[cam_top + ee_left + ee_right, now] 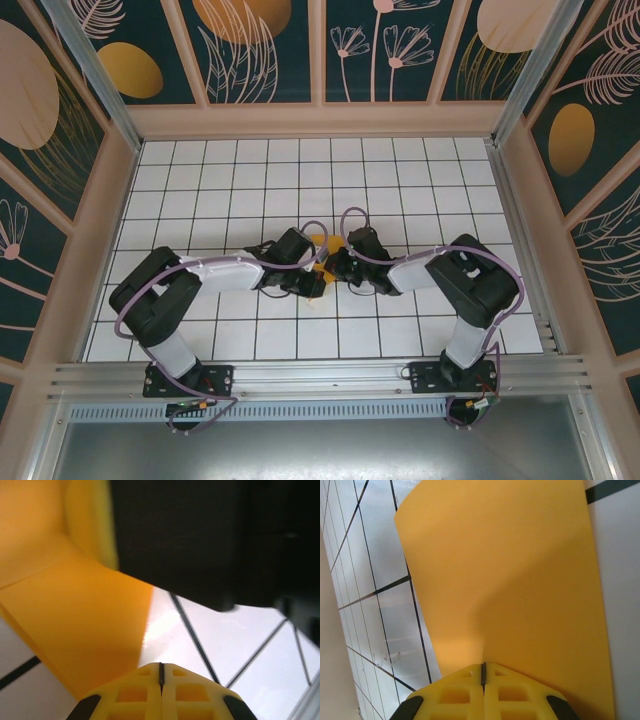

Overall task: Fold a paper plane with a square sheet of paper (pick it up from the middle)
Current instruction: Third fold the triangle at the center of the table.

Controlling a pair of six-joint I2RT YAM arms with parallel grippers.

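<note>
You've got both grippers meeting mid-table (200, 200), well ahead of the bases at the near edge. The left gripper (314, 282) comes in from the left and the right gripper (345, 268) from the right, tips just beside each other. The square sheet of paper (322, 243) sits between and under them. From your left wrist, the sheet lies left of the fingertips (140, 695), the right gripper above and beyond. From your right wrist, the sheet runs straight ahead from the fingertips (460, 695), tiles to its left
</note>
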